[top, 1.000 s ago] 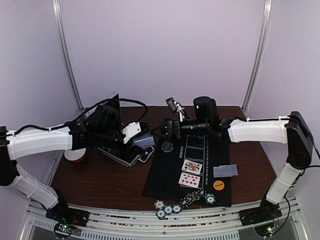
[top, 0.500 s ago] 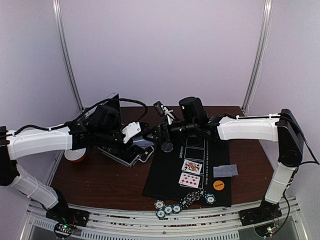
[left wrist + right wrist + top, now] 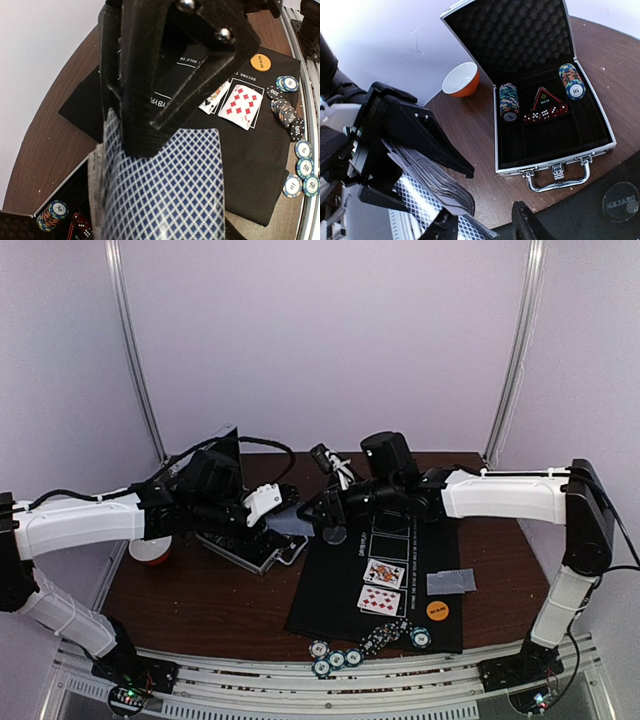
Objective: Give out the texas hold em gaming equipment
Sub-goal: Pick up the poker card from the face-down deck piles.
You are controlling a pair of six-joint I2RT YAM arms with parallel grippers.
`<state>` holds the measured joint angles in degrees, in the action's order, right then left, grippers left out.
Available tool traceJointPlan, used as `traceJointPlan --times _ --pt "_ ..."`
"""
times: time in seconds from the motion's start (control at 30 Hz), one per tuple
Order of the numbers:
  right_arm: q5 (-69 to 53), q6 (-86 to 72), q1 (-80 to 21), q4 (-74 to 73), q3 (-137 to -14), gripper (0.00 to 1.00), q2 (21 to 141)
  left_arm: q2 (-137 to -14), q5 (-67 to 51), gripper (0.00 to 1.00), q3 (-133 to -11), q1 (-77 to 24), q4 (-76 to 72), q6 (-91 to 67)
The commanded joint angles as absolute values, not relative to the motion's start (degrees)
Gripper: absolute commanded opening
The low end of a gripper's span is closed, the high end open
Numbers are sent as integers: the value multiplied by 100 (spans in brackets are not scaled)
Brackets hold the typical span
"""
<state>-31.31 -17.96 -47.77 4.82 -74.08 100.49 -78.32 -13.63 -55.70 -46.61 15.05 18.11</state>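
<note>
My left gripper (image 3: 275, 515) is shut on a deck of blue-diamond-backed playing cards (image 3: 165, 185), held above the table between the case and the mat. My right gripper (image 3: 482, 227) has come up to the deck (image 3: 435, 185); its fingers stand a little apart with a corner of the top card between them, and one black finger lies over the card's back. Two face-up cards (image 3: 385, 573) lie on the black mat (image 3: 330, 590), with two grey cards (image 3: 450, 583) and an orange button (image 3: 436, 609). Poker chips (image 3: 335, 658) sit at the mat's front edge.
The open silver case (image 3: 555, 167) lies behind the deck with two chip stacks (image 3: 509, 101) and red dice (image 3: 545, 114) inside. A red-and-white bowl (image 3: 462, 80) stands beyond it. A dark round disc (image 3: 620, 201) rests on the mat's far left corner.
My right arm has swung left from over the mat to the deck, and its jaws have narrowed from wide open. The left gripper and deck have hardly moved.
</note>
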Motion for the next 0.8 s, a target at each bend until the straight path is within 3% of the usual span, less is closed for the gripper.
traceJointPlan --times 0.0,0.2,0.77 --pt "-3422 -1888 -4777 519 -7532 31 9895 -7809 -1475 45 -5596 -4685 1319 1873" --pt "-3476 -1832 -4788 281 -7662 0 9866 -7807 -1458 41 -5596 -4685 1305 1840" --pt "-3077 -1247 -4738 -1007 -8016 0 9469 -7651 -1877 42 -5584 -4682 1225 1716"
